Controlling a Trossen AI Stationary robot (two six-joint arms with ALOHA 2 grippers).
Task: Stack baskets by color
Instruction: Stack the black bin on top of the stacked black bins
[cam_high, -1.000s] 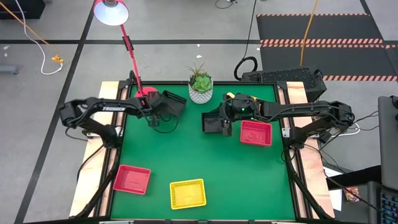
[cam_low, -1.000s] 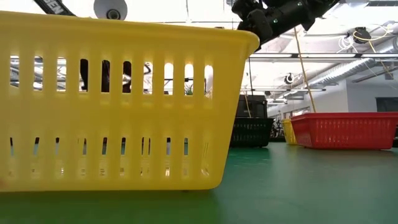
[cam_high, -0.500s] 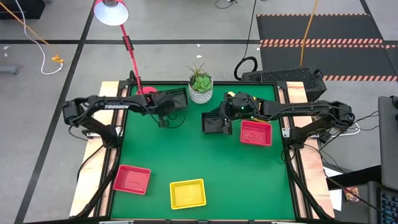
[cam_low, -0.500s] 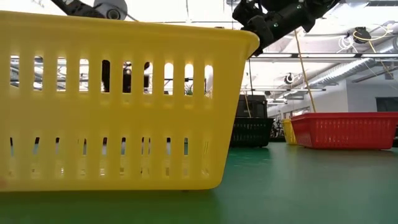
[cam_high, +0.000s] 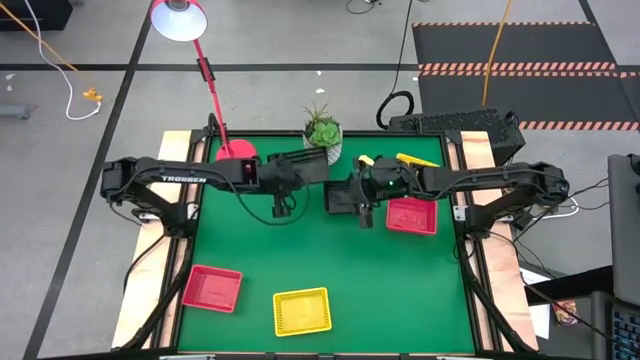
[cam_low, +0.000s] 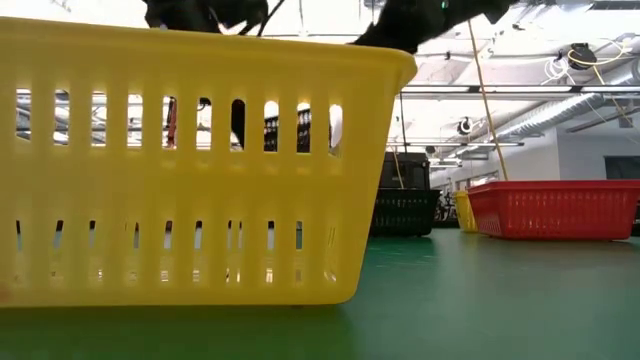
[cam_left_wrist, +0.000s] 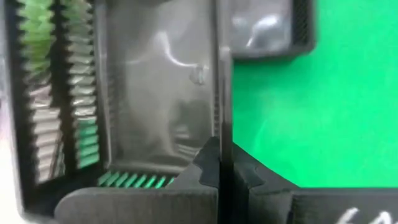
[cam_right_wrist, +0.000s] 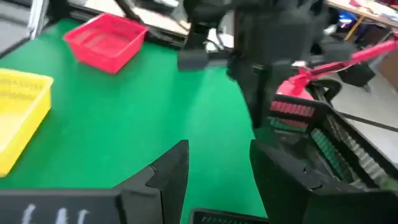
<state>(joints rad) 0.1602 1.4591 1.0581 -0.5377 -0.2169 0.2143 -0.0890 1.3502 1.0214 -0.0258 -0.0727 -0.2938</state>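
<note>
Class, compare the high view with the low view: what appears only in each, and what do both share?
Only the high view shows the succulent in its white pot, the red lamp, and the front red basket. Only the low view shows the room's ceiling and pipes. Both show the yellow basket, the red basket on the right, and the green table.

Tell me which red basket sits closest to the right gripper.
The red basket at the table's right side, directly beside the right gripper. The other red basket lies far off at the front-left corner, near the yellow one.
</note>
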